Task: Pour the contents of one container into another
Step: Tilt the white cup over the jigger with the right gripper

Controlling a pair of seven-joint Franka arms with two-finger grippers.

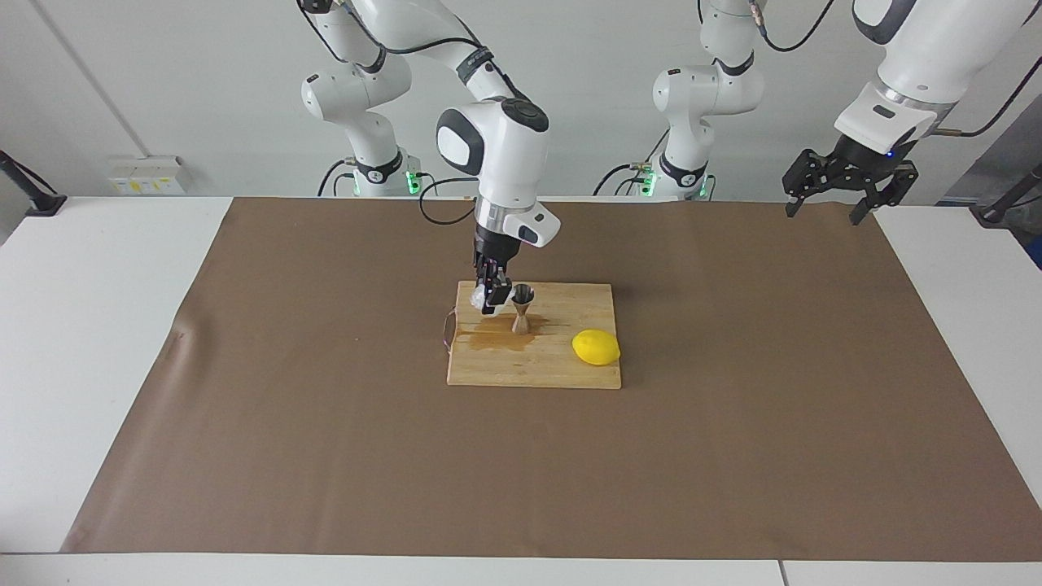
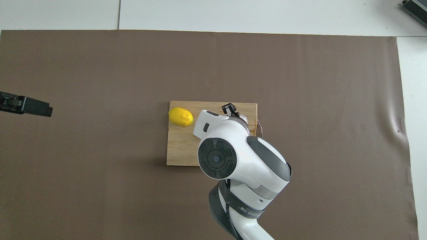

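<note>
My right gripper (image 1: pixel 491 301) is low over the wooden cutting board (image 1: pixel 562 370), shut on the small clear textured glass cup (image 1: pixel 479 299). It holds the cup right beside the top of the steel hourglass jigger (image 1: pixel 522 309), which stands upright on the board. A dark wet patch (image 1: pixel 492 337) spreads on the board around the jigger's foot. In the overhead view the right arm hides the jigger; only a sliver of the cup (image 2: pixel 244 117) and a gripper finger (image 2: pixel 229 108) show. My left gripper (image 1: pixel 838 191) waits open and raised at the left arm's end of the table; it also shows in the overhead view (image 2: pixel 25 106).
A yellow lemon (image 1: pixel 596 347) lies on the board toward the left arm's end, farther from the robots than the jigger; it also shows in the overhead view (image 2: pixel 180 116). A brown mat (image 1: pixel 326 423) covers the table under the board (image 2: pixel 180 146).
</note>
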